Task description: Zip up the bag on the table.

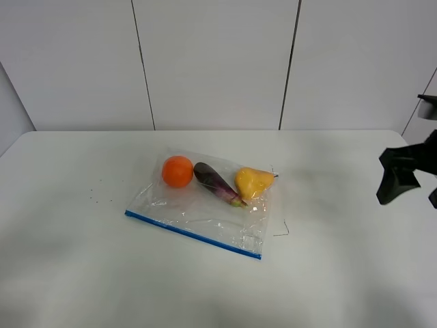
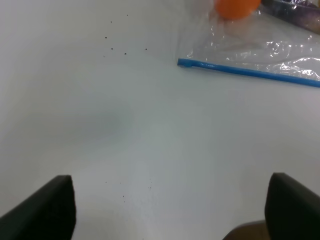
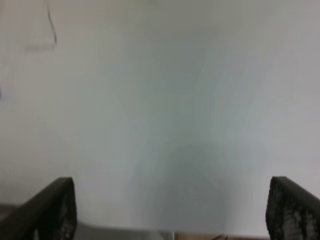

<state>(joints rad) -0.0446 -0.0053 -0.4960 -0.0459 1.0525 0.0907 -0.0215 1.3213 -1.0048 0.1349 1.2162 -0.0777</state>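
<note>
The clear bag (image 1: 205, 205) lies flat in the middle of the white table (image 1: 82, 273). Its blue zipper strip (image 1: 192, 235) runs along the near edge. An orange (image 1: 177, 171), a purple eggplant (image 1: 217, 183) and a yellow pear (image 1: 253, 182) show through it. My left gripper (image 2: 170, 212) is open and empty, well above bare table; the bag's zipper strip (image 2: 245, 71) and the orange (image 2: 235, 7) lie well ahead of it. My right gripper (image 1: 410, 191) is at the table's right edge, far from the bag, open and empty in its wrist view (image 3: 170, 212).
A white panelled wall (image 1: 218, 61) stands behind the table. A thin dark thread-like mark (image 1: 281, 231) lies just right of the bag and also shows in the right wrist view (image 3: 51, 25). Small dark specks (image 1: 95, 198) dot the table left of the bag.
</note>
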